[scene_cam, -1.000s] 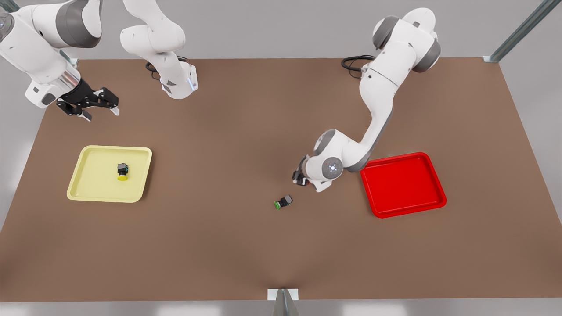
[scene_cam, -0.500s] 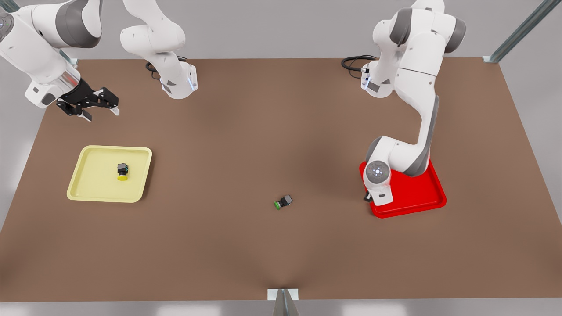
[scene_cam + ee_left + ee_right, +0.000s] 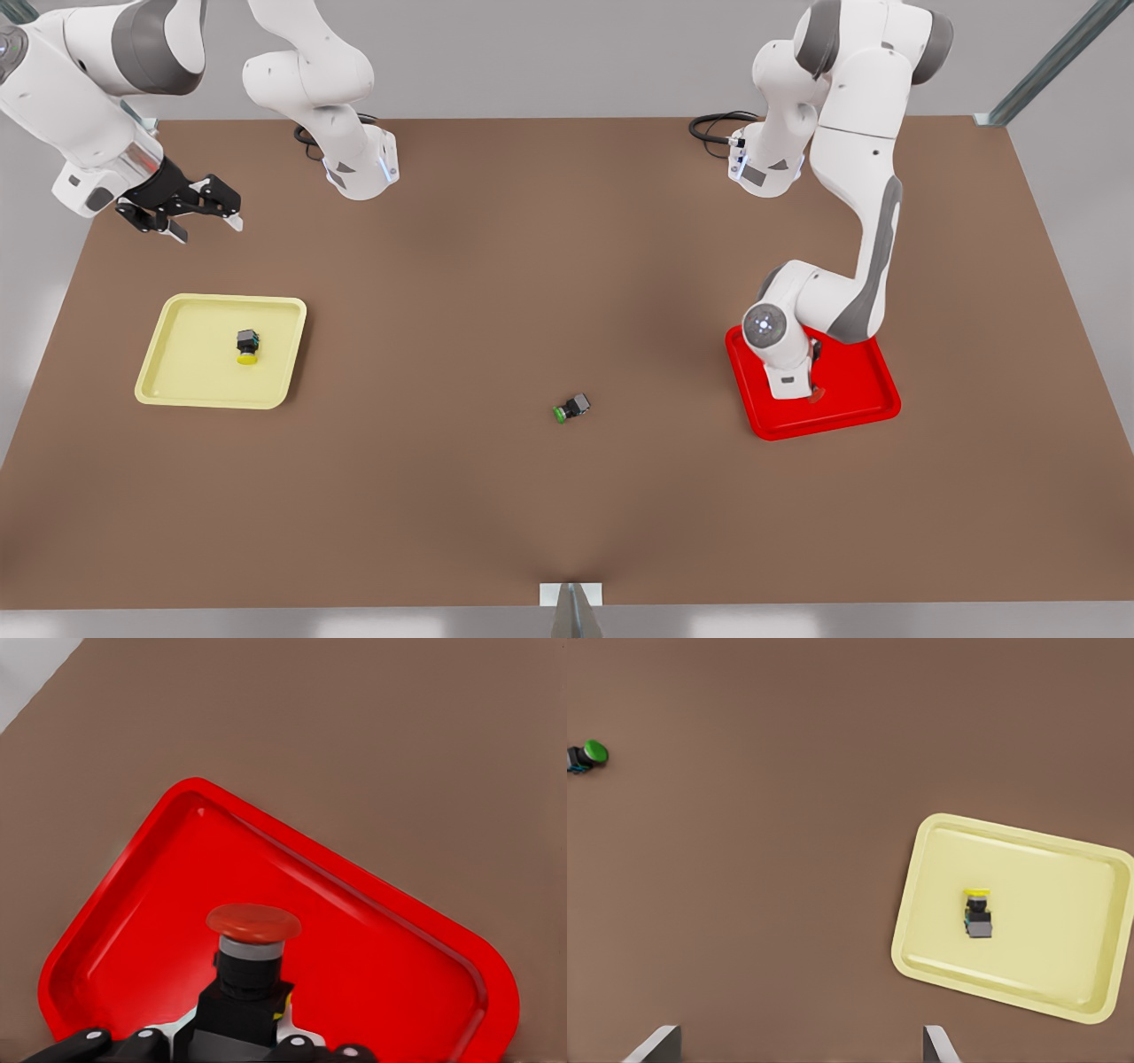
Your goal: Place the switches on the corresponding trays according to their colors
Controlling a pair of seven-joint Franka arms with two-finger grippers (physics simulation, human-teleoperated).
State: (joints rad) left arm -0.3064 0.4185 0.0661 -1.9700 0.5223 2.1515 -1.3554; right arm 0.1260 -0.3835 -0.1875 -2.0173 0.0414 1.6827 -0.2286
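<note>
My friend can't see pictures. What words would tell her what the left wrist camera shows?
The left gripper holds the red switch by its dark body, red cap pointing away, well above the red tray. The tray sits cornerwise on a brown table.

A brown bench [image 3: 496, 266] carries a pale yellow tray [image 3: 182, 372] toward the front view's left and a red tray [image 3: 873, 403] toward its right. Between them, well apart from both, a green-capped switch [image 3: 571, 408] lies on its side on the bare surface.
</note>
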